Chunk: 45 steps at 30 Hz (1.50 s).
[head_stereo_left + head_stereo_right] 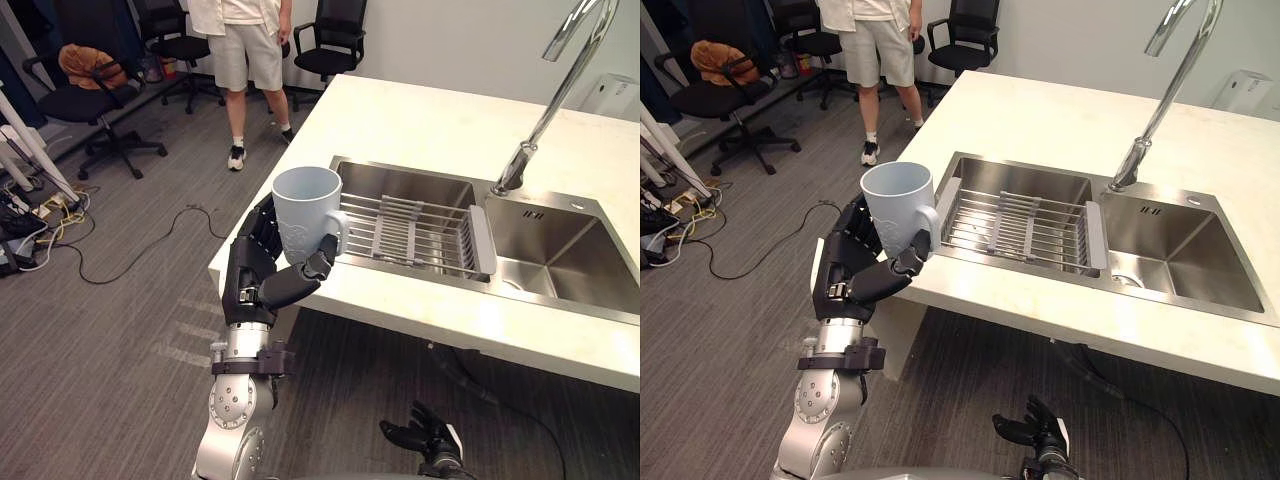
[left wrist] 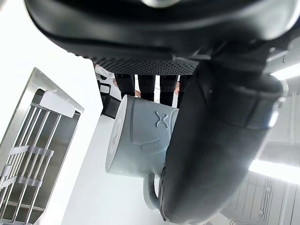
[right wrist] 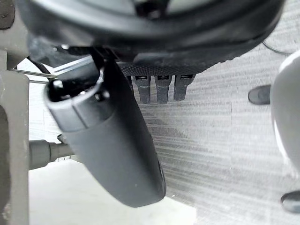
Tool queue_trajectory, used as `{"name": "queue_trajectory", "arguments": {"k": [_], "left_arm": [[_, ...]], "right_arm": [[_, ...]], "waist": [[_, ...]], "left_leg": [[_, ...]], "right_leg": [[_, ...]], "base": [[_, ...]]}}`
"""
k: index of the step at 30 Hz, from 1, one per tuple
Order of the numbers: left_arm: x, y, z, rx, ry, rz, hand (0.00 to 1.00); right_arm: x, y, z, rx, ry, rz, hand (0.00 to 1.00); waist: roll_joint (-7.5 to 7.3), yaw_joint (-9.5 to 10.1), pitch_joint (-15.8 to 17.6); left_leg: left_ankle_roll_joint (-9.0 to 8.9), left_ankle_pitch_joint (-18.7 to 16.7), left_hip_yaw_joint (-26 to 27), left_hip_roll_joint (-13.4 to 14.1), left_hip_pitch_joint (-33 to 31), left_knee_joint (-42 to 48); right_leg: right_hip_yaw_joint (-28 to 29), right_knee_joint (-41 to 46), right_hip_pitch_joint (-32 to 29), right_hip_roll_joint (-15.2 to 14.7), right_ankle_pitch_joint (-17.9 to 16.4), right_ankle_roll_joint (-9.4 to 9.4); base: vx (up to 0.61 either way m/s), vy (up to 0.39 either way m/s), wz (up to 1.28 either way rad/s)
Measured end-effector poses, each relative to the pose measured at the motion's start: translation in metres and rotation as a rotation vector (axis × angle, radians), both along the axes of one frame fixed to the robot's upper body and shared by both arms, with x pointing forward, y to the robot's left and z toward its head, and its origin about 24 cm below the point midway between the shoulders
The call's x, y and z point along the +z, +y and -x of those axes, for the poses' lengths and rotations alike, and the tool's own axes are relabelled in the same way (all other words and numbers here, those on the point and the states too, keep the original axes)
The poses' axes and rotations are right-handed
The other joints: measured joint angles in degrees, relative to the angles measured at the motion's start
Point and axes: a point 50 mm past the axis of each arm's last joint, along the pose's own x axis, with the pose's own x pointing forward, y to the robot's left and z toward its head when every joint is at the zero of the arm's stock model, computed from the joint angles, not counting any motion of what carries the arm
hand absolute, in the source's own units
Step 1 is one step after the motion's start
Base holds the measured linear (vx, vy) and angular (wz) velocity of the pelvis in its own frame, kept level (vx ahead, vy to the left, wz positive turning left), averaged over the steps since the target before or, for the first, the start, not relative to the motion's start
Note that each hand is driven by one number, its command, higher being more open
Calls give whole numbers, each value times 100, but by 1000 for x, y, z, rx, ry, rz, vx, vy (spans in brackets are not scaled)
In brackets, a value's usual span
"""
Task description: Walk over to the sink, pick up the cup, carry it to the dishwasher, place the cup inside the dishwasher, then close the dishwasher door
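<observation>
Fingers of the left hand curl round the far left side of the pale blue cup, and the thumb presses in from the near side, just beside the handle (the left wrist view shows the thumb lying across the cup's wall by the handle loop). The cup is upright, mouth up, lifted clear of the table and held over its left edge, just left of the sink.

A grey drying rack spans the sink's left basin. The right basin lies beside it, and a tall curved faucet rises from the far rim between the two.

Low down near the table's near edge, the right hand hangs over the grey floor with its fingers loosely spread, holding nothing.

On the far left, a person in pale shorts stands on the floor, with black office chairs on either side.
</observation>
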Motion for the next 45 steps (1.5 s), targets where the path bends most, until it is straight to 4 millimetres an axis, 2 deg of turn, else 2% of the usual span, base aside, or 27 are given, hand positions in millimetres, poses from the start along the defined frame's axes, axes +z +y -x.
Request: {"name": "queue_trajectory", "arguments": {"k": [6,8,9,10,11,12,13,16,18,19,20,21,23,24,26,28,29,30,31,32,33,36,38,41,43,44,45], "left_arm": [[-3,4,2,17,14,-3,30],[-5,6,3,38,25,8,30],[-5,7,3,43,25,12,30],[-5,9,3,56,25,15,30],[-5,12,3,72,25,13,30],[-5,14,2,78,25,13,30],[-5,16,3,91,25,15,30],[-8,26,5,140,39,10,30],[-7,27,5,142,37,6,30],[-7,27,5,139,37,-1,30],[-8,26,5,136,41,2,30],[-8,25,5,126,45,-3,30],[-8,21,5,105,42,-5,30],[-8,21,5,102,41,-8,30],[-7,21,5,108,40,-2,30],[-7,18,5,98,40,0,30],[-7,15,5,84,38,5,30],[-6,13,5,74,36,7,30],[-5,8,5,54,28,14,30],[-7,2,6,38,41,34,30],[-5,-4,6,19,35,44,30],[-1,-15,7,-21,16,64,30],[-1,-16,7,-31,14,63,30],[0,-17,7,-33,13,63,30],[-1,-16,7,-37,12,50,30],[-2,-14,7,-40,11,37,30],[-4,-14,7,-48,15,20,30]], "right_arm": [[-1,2,1,54,16,15,90],[-1,2,-3,53,7,24,90],[0,2,-5,52,3,29,90],[1,2,-9,50,-4,37,90],[3,1,-15,50,-22,49,90],[4,0,-18,51,-29,55,90],[6,-4,-24,56,-44,71,90],[12,0,-40,66,-91,67,90],[14,4,-48,67,-115,58,90],[15,5,-49,66,-119,56,90],[16,5,-51,73,-123,59,90],[15,6,-50,83,-119,64,90],[16,7,-50,83,-119,61,90],[16,8,-49,83,-124,59,90],[21,14,-51,99,-157,47,90],[27,19,-53,89,-203,34,90],[30,23,-55,97,-221,26,90],[32,24,-55,100,-230,24,90],[35,28,-55,107,-250,16,90],[37,29,-56,115,-258,17,90],[39,29,-56,120,-268,20,90],[48,34,-63,134,-320,15,90],[52,36,-64,139,-344,11,90],[55,40,-64,140,-365,2,90],[53,43,-63,132,-352,-6,90],[50,44,-62,127,-340,-9,90],[47,45,-59,123,-321,-14,90]], "waist": [[34,65,-3],[53,97,55],[51,92,87],[46,140,158],[41,125,225],[56,117,238],[166,155,250],[88,170,333],[-77,129,447],[-152,131,494],[-144,110,559],[-154,47,581],[-123,-77,615],[-68,-108,650],[-99,-145,645],[-103,-169,643],[-139,-176,620],[-162,-169,606],[-257,-154,565],[-127,-132,525],[-24,-58,473],[90,18,435],[79,66,442],[40,148,463],[-24,229,464],[-55,265,459],[-66,215,437]], "left_leg": [[-28,399,-533,-44,-97,-353],[12,670,-617,-103,-278,-513],[134,677,-480,-91,-315,-573],[311,567,239,83,-358,-541],[315,567,920,305,-442,-409],[311,573,1092,364,-500,-330],[231,713,1145,408,-572,-239],[185,692,1071,224,-563,-228],[279,518,954,-1,-617,28],[318,383,928,-95,-649,193],[339,231,812,-153,-688,429],[421,152,643,-228,-677,546],[469,152,292,-293,-522,438],[481,141,183,-299,-494,420],[585,81,-228,-372,-395,306],[561,57,-541,-458,-296,256],[431,33,-765,-507,-283,364],[390,-31,-886,-559,-306,473],[312,-213,-1103,-705,-421,739],[201,-357,-1204,-590,-534,967],[199,-424,-1189,-478,-552,1027],[160,-449,-959,-249,-504,1043],[153,-462,-821,-210,-509,1088],[185,-448,-281,-187,-576,1125],[309,-368,44,-225,-626,1021],[394,-423,362,-146,-666,972],[368,-471,960,70,-661,971]], "right_leg": [[-577,2,124,9,-81,-135],[-1063,16,173,-60,-93,-153],[-1209,18,188,-113,-93,-153],[-1412,23,211,-150,-44,-85],[-1674,21,251,-185,-37,-63],[-1776,22,262,-210,-38,-61],[-1898,55,283,-229,-55,-40],[-1906,269,284,-441,-218,69],[-1857,954,106,-820,-611,84],[-1840,1245,56,-1002,-749,53],[-1624,1865,-75,-1167,-739,3],[-1096,2580,-333,-1243,-620,-257],[-208,3427,-722,-1100,-502,-550],[100,3458,-777,-897,-739,-487],[914,3407,-1082,-168,-1318,-513],[1384,3246,-1310,295,-1430,-497],[1604,2919,-1346,497,-1407,-494],[1659,2611,-1324,518,-1342,-527],[1652,2225,-1276,425,-996,-371],[1313,2152,-1130,448,-1042,-445],[1119,2056,-1041,496,-1051,-484],[533,1754,-551,539,-1053,-498],[367,1618,-373,531,-1052,-498],[87,1335,-94,431,-1053,-499],[-103,1167,6,317,-1040,-476],[-195,1100,8,254,-1012,-434],[-296,1064,5,201,-998,-409]], "base": [[-72,-63,54],[-155,-31,103],[-143,24,107],[-93,4,108],[-74,0,102],[-32,31,94],[-34,96,53],[-11,105,28],[47,137,40],[85,159,43],[100,169,54],[91,141,65],[145,115,83],[180,41,93],[184,-27,89],[224,-94,102],[160,-97,113],[203,-164,121],[217,-181,122],[275,-200,123],[237,-146,92],[176,-119,86],[93,-51,64],[53,32,64],[8,85,55],[18,58,49],[39,50,59]]}}
